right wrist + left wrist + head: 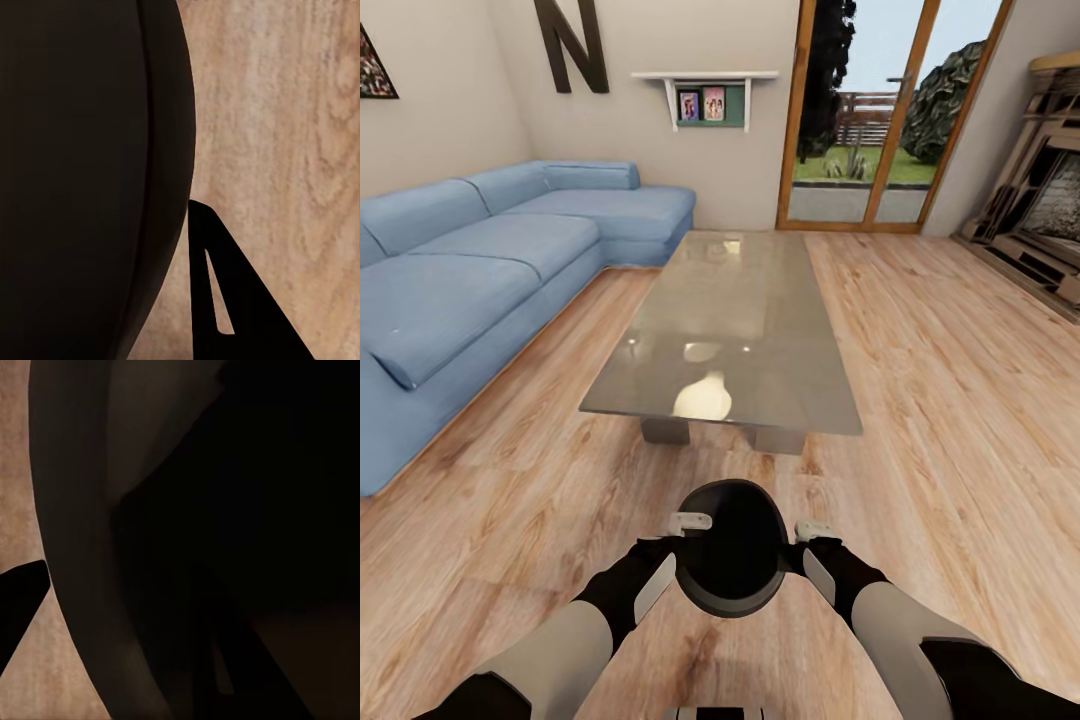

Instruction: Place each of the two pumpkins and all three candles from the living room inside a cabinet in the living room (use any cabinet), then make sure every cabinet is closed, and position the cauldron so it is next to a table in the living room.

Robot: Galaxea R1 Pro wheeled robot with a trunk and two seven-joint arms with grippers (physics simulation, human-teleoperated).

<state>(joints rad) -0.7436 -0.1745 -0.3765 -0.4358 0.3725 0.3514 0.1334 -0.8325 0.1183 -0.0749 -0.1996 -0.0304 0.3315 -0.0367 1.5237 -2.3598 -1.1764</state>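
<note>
cauldron (732, 548) held over the floor, just near of the tabletop (730, 330) | jaws flank its sides, can't tell if pinching | looks heavy, glossy-slick, so you'd better clamp under the rim

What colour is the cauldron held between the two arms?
Glossy black, clearest in the head view: cauldron.

Between your left gripper (691, 522) and right gripper (812, 530) you have a glossy black cauldron (732, 548). Ahead of them lies a reflective grey-brown tabletop (760, 300) on light, grained wooden floor (940, 380); beyond your left gripper stands a plain blue sofa (480, 260).
</note>
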